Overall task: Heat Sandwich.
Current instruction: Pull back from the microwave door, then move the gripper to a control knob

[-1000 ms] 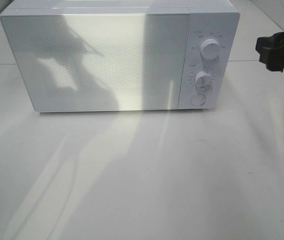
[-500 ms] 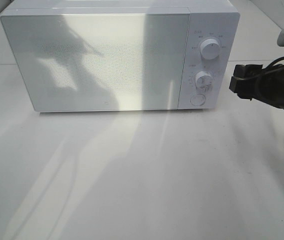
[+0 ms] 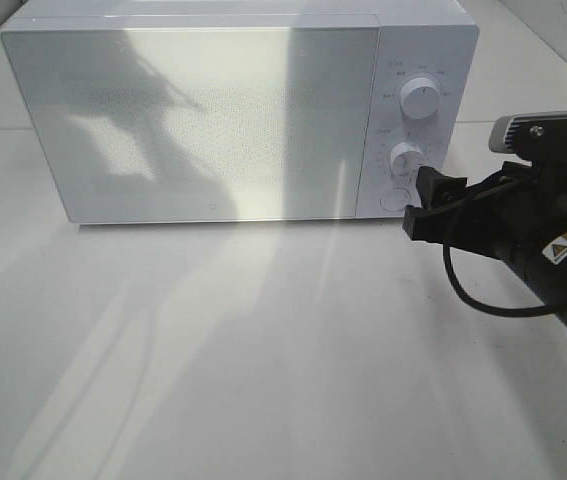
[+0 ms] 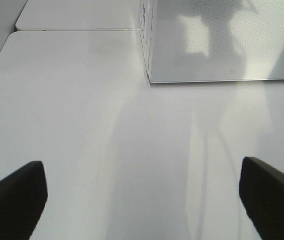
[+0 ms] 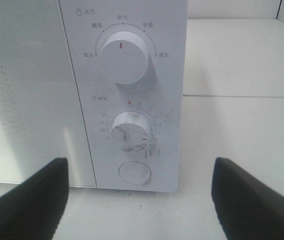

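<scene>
Before the microwave's [image 3: 238,115] round button [image 5: 135,174], right arm [image 3: 528,235], jaws apart

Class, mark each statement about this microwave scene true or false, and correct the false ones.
1. The microwave has its door shut. True.
2. The right gripper holds the sandwich. False: its fingers are open and empty, close to the control panel, and no sandwich shows in any view.
3. The panel has an upper knob and a lower knob, with a round button beneath them. True.
4. The left gripper is clamped on the microwave door. False: its fingers stand wide apart over the table, clear of the microwave.
</scene>
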